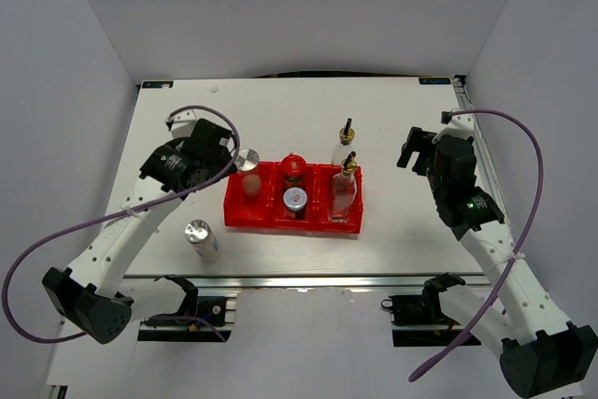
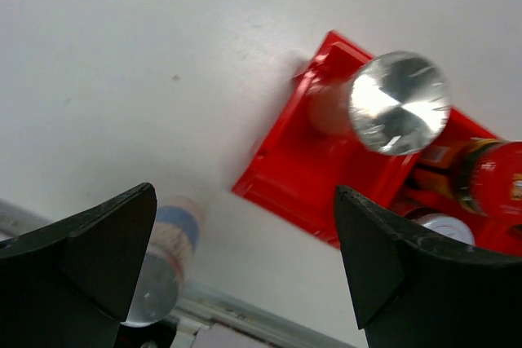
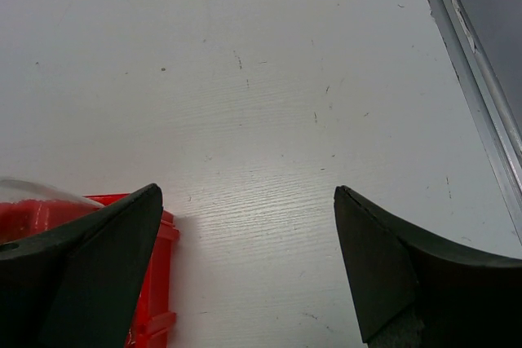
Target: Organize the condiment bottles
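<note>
The red tray (image 1: pixel 245 217) holds a silver cylinder (image 1: pixel 249 163) on the left, a red-lidded dark jar (image 1: pixel 294 167) and a short silver-lidded jar (image 1: pixel 295 199) in the middle, and a clear glass bottle with a gold spout (image 1: pixel 344 189) on the right. A second glass bottle (image 1: pixel 345 142) stands on the table just behind the tray. A second silver cylinder (image 1: pixel 201 238) stands on the table front left. My left gripper (image 1: pixel 224 145) is open and empty left of the tray, above the table (image 2: pixel 245 193). My right gripper (image 1: pixel 414 149) is open and empty right of the tray (image 3: pixel 247 191).
The left wrist view shows the tray's corner (image 2: pixel 294 169), the tray cylinder's top (image 2: pixel 400 102), the red-lidded jar (image 2: pixel 489 181) and the loose cylinder (image 2: pixel 163 266) near the table's front rail. The right wrist view shows the tray's edge (image 3: pixel 155 315) and the table's right rail (image 3: pixel 481 79).
</note>
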`<state>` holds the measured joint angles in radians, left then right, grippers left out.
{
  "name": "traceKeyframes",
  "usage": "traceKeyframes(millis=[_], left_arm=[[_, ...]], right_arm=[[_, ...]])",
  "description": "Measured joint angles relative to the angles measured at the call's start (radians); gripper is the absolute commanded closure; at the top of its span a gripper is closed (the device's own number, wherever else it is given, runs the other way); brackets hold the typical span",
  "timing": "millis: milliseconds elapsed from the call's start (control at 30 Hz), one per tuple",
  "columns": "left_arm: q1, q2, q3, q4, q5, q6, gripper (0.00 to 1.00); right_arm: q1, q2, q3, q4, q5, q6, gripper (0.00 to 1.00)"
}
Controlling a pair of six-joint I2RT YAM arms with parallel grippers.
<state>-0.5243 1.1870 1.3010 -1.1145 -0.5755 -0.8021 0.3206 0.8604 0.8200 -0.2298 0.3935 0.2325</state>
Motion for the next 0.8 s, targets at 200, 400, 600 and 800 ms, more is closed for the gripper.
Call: traceKeyframes(millis=[200,400,600,800], left_arm=[[0.026,-0.014,-0.050,-0.152,0.002,-0.093,0.02],[0.039,-0.140,-0.219,-0.206,0.069,-0.166,0.02],[0.039,-0.209,-0.291,-0.200,0.131,-0.195,0.02],[0.039,-0.188,-0.360,-0.163,0.176,-0.200,0.12]], right_arm=[[0.000,0.018,0.000,0.000,-0.011,0.000,0.11],[0.000,0.029,0.000,0.000,-0.023,0.000,0.11],[0.000,0.029,0.000,0.001,-0.034,0.000,0.11],[0.000,0.024,0.000,0.001,-0.037,0.001,0.10]])
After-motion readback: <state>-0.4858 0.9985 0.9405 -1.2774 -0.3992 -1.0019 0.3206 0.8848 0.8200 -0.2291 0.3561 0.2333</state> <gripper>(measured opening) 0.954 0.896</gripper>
